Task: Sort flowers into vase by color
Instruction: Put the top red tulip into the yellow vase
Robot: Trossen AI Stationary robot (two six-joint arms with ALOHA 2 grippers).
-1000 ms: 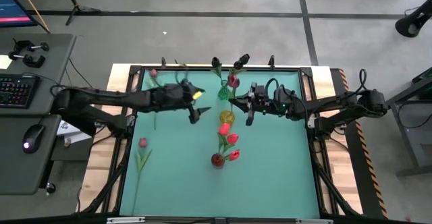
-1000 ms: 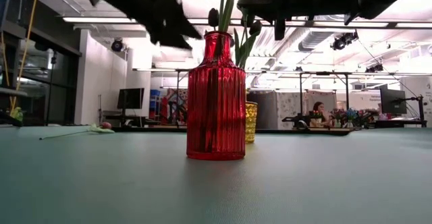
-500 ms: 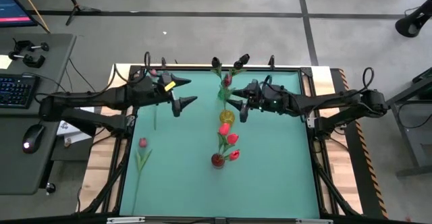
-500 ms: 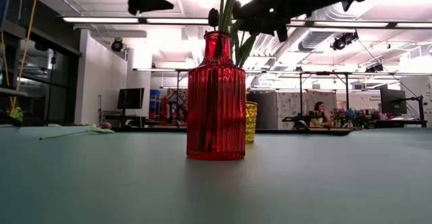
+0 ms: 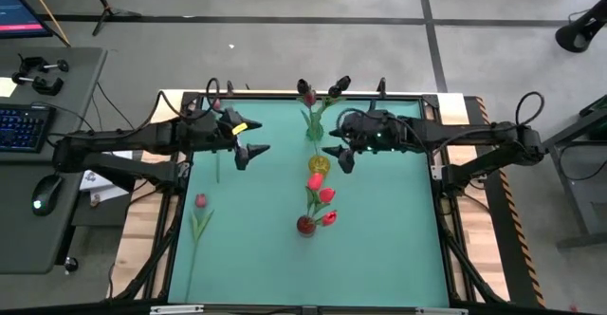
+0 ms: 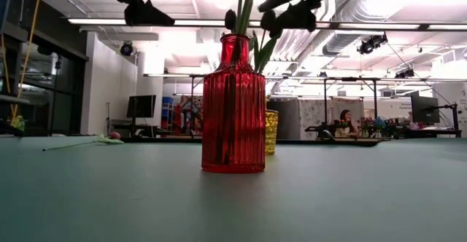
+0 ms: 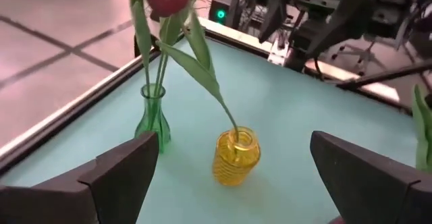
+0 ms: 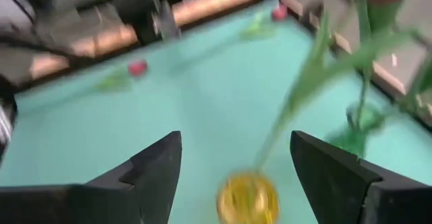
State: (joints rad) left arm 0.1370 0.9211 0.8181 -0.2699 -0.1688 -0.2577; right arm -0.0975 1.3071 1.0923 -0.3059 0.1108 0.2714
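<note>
Red flowers [image 5: 321, 197] stand in the red vase [image 5: 305, 225] mid-desk; behind it a yellow vase [image 5: 318, 164] and green vase [image 5: 313, 127] each hold a stem; a loose pink tulip [image 5: 200, 202] lies at the left; left pincer [image 5: 248, 150] and right pincer [image 5: 340, 157] both hover wide, empty, flanking the yellow vase.

A keyboard [image 5: 17, 125] and a mouse [image 5: 41, 197] lie on a grey desk [image 5: 57, 249] well apart from the left tool, beyond the bench's [image 5: 379, 249] edge. A tripod foot [image 5: 106, 13] stands on the concrete floor [image 5: 313, 59]. In the low view, a person [image 6: 344, 119] sits far behind the bench.
</note>
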